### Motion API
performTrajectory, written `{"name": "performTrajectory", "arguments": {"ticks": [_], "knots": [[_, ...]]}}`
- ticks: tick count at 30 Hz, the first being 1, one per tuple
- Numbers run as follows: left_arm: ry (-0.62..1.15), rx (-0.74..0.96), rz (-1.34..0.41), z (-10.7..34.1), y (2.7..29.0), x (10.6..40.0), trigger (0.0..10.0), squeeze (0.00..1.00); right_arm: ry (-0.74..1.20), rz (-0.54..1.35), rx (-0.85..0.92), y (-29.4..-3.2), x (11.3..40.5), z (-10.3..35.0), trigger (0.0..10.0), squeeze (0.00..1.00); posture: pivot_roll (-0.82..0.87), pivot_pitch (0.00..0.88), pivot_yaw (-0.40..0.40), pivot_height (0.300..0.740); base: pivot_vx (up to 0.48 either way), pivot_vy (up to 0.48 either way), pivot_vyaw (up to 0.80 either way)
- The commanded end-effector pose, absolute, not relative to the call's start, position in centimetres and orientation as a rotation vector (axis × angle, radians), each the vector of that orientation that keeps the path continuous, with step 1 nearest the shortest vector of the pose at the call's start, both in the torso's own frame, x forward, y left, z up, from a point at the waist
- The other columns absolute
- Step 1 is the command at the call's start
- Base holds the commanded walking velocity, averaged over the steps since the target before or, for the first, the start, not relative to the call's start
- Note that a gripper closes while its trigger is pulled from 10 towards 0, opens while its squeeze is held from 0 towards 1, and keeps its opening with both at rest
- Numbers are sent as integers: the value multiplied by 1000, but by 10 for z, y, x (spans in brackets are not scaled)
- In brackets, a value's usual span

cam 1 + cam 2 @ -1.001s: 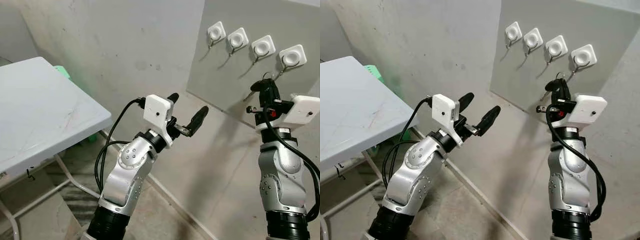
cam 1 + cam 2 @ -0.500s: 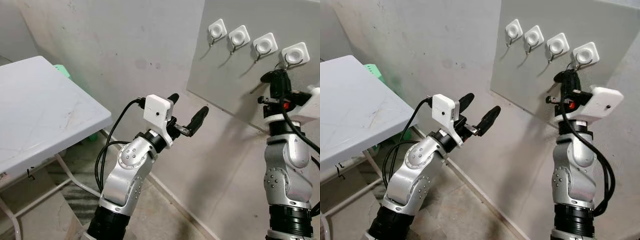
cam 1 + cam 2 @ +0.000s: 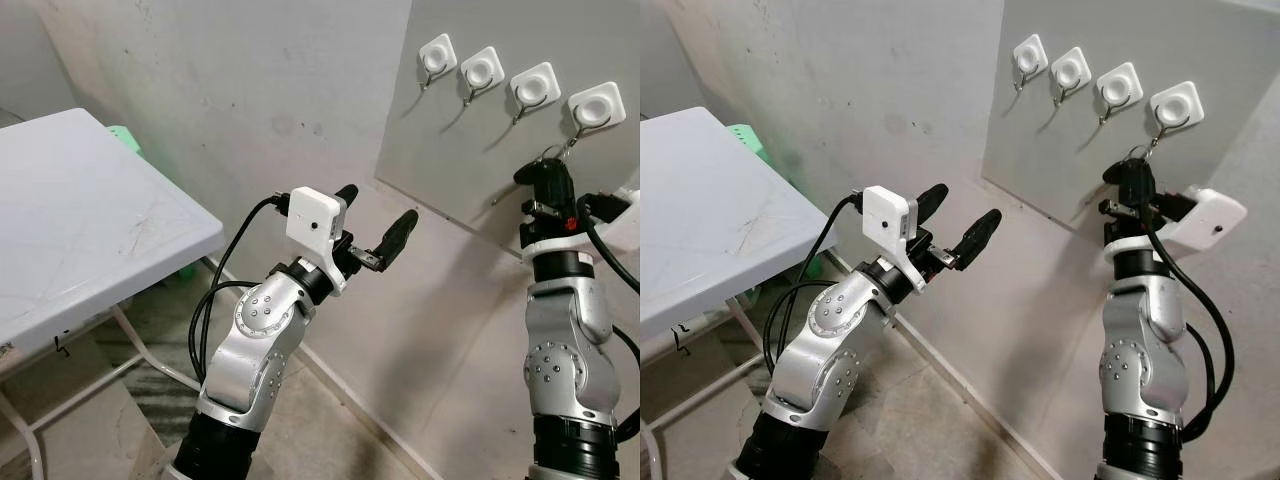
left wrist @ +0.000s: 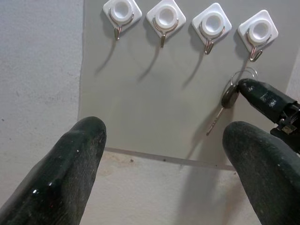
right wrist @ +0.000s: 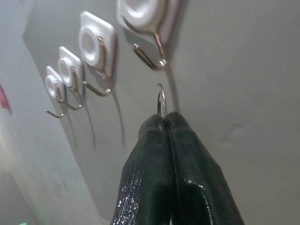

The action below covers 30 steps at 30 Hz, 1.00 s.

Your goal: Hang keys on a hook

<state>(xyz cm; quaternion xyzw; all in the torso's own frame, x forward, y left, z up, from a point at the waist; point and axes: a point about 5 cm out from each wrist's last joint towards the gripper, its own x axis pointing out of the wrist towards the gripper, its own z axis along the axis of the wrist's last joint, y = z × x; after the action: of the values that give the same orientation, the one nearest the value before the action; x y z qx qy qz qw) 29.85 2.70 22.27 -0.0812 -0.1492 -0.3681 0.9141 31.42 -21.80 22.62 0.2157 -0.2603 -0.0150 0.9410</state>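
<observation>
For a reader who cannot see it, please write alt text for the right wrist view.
The right gripper, its two black fingers shut on a key ring, holds the ring just below the nearest metal hook, not yet on it. Three more white-backed hooks recede along the grey board.

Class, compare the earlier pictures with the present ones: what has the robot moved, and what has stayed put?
The right gripper, shut on the key ring, swung right and up toward the rightmost hook, then eased down slightly; the ring now sits just beneath the hook, not yet on it. The left gripper stayed open and raised. The other three hooks remain bare.
</observation>
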Motion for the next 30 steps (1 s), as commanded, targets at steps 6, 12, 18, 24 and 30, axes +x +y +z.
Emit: {"name": "performTrajectory", "arguments": {"ticks": [6,12,18,24,30], "knots": [[-320,-173,-762,226,26,296,10000,0,-550,38,387,-210,311,229,10000,0,-27,62,-26,740,0,0,0],[-321,-180,-760,227,25,296,10000,0,-582,99,237,-201,309,236,10000,0,-26,57,-30,740,0,0,0],[-323,-182,-760,228,25,296,10000,0,-612,68,267,-205,309,243,10000,0,-26,57,-30,740,0,0,0],[-329,-184,-776,230,23,295,10000,0,-634,8,292,-214,308,246,10000,0,-25,53,-28,740,0,0,0],[-332,-172,-803,231,19,292,10000,0,-651,-17,325,-218,306,249,10000,0,-28,59,-21,740,0,0,0]]}}
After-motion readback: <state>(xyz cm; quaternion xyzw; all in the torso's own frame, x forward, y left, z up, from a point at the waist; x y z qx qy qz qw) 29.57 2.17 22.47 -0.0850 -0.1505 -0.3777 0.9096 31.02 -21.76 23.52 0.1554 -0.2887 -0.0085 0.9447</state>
